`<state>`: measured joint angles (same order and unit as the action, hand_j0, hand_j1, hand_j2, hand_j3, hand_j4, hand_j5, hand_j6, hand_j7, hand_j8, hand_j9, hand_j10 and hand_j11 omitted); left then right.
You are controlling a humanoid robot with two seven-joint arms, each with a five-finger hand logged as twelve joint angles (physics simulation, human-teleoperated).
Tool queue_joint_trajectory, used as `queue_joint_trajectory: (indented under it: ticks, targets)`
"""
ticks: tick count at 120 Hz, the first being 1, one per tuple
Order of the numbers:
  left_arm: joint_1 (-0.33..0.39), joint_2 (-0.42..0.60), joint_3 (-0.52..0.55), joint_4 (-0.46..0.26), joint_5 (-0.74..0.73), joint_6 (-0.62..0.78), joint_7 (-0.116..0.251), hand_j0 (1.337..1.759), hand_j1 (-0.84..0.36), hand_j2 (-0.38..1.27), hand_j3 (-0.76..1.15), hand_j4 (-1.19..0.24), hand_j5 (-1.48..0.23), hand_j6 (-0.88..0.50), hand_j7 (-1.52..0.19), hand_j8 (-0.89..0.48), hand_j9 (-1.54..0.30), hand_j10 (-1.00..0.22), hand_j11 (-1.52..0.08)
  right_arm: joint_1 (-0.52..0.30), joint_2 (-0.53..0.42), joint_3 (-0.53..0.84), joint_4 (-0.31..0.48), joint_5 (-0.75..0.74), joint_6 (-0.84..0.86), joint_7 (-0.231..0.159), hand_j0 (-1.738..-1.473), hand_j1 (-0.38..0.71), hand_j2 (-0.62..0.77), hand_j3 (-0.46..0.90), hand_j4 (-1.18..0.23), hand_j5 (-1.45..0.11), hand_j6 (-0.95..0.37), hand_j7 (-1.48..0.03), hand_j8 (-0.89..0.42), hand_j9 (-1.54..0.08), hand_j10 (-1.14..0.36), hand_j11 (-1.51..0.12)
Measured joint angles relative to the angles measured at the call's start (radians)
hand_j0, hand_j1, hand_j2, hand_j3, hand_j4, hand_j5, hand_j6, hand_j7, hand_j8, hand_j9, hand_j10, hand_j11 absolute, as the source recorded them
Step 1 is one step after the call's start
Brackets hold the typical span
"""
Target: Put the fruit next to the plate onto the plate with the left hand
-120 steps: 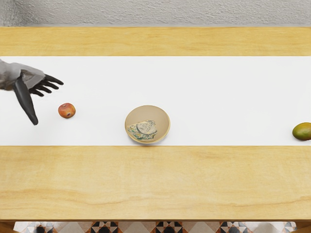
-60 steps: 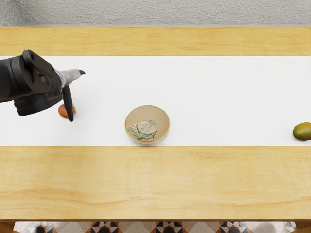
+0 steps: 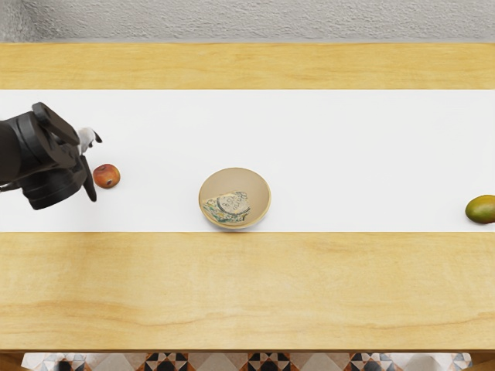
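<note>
1. Fruit, small and reddish, lay on the white runner of the desk, to the left of the plate and not yet on it
2. Left hand stood just beside the fruit, on its left; contact could not be confirmed. Whether the fingers were apart or together could not be told, as the dark wrist hid most of the hand
3. Risk one: the fruit was round and lay free on smooth cloth. A nudge from the left would probably roll it off line before any grip closed
4. Risk two: the hand stood at one side only. A grip taken off centre could squeeze the fruit out sideways
5. Risk three: the plate had a raised rim. A low carry could strike that rim and shift the plate; a high release could let the fruit roll out again
6. Risk four, judged minor: a second fruit, greenish, lay at the runner's right end, well apart from the plate, and could be mistaken for the target
7. No right hand was seen
</note>
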<state>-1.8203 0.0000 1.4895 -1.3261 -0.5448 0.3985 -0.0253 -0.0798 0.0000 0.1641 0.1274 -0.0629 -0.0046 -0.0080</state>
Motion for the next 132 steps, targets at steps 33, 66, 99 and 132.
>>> queue_joint_trajectory:
  ticks: [33,66,99,132]
  targets:
    - [0.038,0.0,-0.063,0.015,-0.001,0.076,0.0,1.658,0.09,0.04,0.0,-0.22,-0.29,-0.22,-0.29,-0.22,-0.29,-0.22,-0.29,0.0,0.0,0.0,0.0,0.0,0.0,0.0,-1.658,-0.35,0.0,0.0,0.0,0.0,0.0,0.0,0.0,0.0,0.0,0.0]
    - [0.079,0.0,-0.078,0.055,0.0,0.126,0.001,1.658,0.05,0.05,0.0,-0.25,-0.32,-0.25,-0.32,-0.25,-0.32,-0.25,-0.32,0.0,0.0,0.0,0.0,0.0,0.0,0.0,-1.658,-0.35,0.0,0.0,0.0,0.0,0.0,0.0,0.0,0.0,0.0,0.0]
    - [0.099,0.0,-0.081,0.062,0.001,0.137,0.001,1.658,-0.01,0.06,0.0,-0.3,-0.39,-0.3,-0.39,-0.3,-0.39,-0.3,-0.39,0.0,0.0,0.0,0.0,0.0,0.0,0.0,-1.658,-0.35,0.0,0.0,0.0,0.0,0.0,0.0,0.0,0.0,0.0,0.0]
    - [0.101,0.0,-0.109,0.063,0.002,0.138,0.001,1.658,-0.02,0.06,0.0,-0.31,-0.4,-0.31,-0.4,-0.31,-0.4,-0.31,-0.4,0.0,0.0,0.0,0.0,0.0,0.0,0.0,-1.658,-0.35,0.0,0.0,0.0,0.0,0.0,0.0,0.0,0.0,0.0,0.0]
